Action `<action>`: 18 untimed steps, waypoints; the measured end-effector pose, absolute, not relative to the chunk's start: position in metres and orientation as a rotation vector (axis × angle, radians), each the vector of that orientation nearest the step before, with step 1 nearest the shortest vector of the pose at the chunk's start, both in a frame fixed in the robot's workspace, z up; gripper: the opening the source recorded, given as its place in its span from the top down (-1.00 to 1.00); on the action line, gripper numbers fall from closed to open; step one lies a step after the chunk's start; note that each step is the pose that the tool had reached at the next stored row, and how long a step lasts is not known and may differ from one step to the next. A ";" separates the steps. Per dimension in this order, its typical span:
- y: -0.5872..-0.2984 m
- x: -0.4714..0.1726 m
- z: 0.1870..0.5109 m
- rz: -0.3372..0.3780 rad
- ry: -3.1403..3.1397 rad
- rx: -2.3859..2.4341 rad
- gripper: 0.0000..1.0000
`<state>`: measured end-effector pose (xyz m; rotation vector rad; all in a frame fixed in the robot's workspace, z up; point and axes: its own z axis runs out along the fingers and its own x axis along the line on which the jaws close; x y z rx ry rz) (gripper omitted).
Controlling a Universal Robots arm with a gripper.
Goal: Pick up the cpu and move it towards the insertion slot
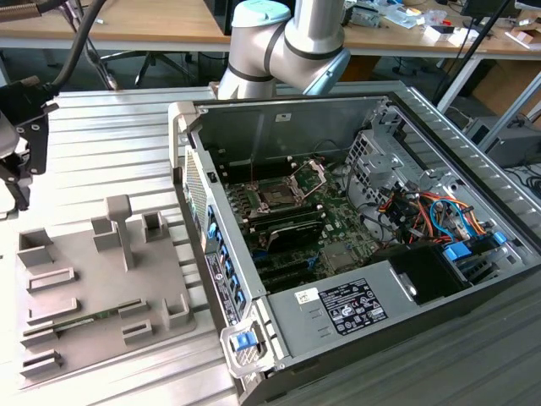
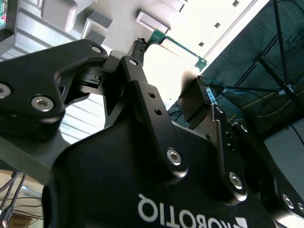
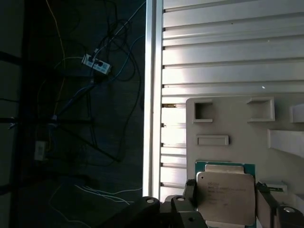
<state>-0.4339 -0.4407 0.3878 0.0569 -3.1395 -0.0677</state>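
The cpu (image 3: 223,190), a flat square chip with a silvery top and green rim, sits between my gripper's (image 3: 227,202) black fingers (image 3: 190,190), which press on two opposite edges. It hangs above the grey plastic tray (image 3: 237,137). In the exterior view my gripper (image 1: 19,190) is raised over the tray's (image 1: 93,279) end at that view's left edge. The insertion slot (image 1: 277,193), a dark square socket with a silver frame and raised bracket, lies inside the open computer case, well off toward the exterior view's right. In the second wrist view the gripper (image 2: 170,64) shows from behind.
The case's upright side wall (image 1: 190,169) stands between tray and socket. A green memory stick (image 1: 80,320) lies in a tray groove. A tall post (image 1: 118,224) rises from the tray. The ribbed metal table (image 1: 110,144) ends at an edge (image 3: 153,118) with cables on the floor beyond.
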 end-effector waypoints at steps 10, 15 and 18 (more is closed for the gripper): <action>-0.441 -0.434 0.395 -0.068 -3.139 0.057 -0.09; -0.441 -0.434 0.398 -0.068 -3.139 0.057 -0.09; -0.441 -0.434 0.398 -0.068 -3.139 0.057 -0.09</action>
